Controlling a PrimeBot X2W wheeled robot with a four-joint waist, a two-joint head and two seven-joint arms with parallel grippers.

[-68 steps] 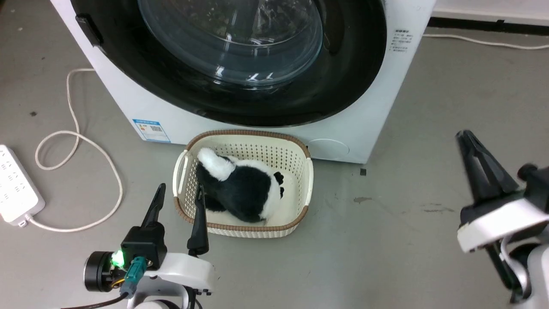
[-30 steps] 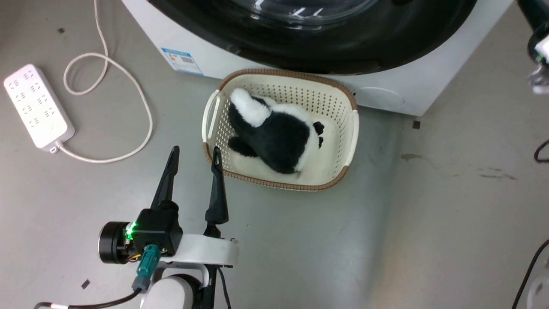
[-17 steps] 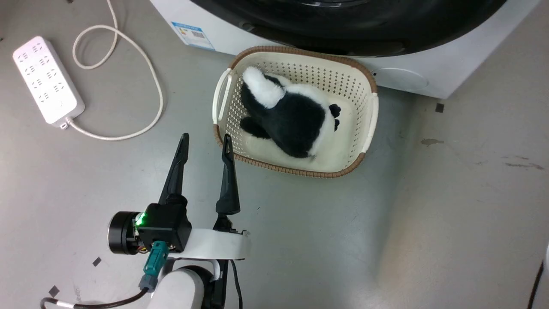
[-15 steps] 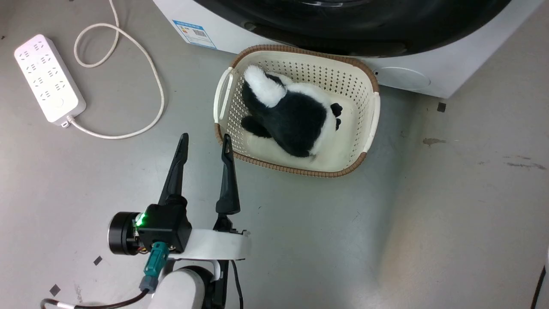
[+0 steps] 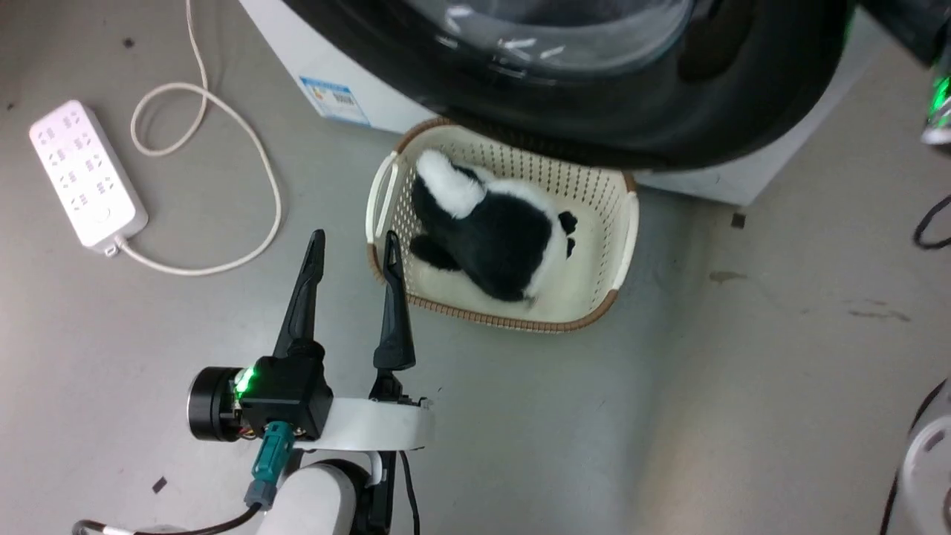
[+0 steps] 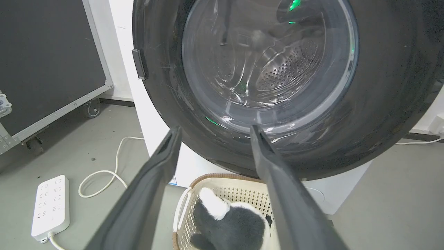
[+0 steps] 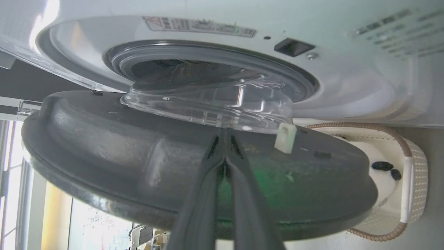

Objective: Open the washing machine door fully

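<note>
Black washing machine door (image 7: 104,139) stood partly open; my right claw (image 7: 224,139) (pinched shut) pressed its slick inside and might slip off.

Washing machine door (image 5: 743,96) now swung ajar, overhanging basket (image 5: 630,230) far rim.

Your left arm (image 5: 316,496) is sporting long dark jaws, a white wrist cuff (image 5: 371,429), a teal plug (image 5: 269,452), green light (image 5: 244,380) glowing.
</note>
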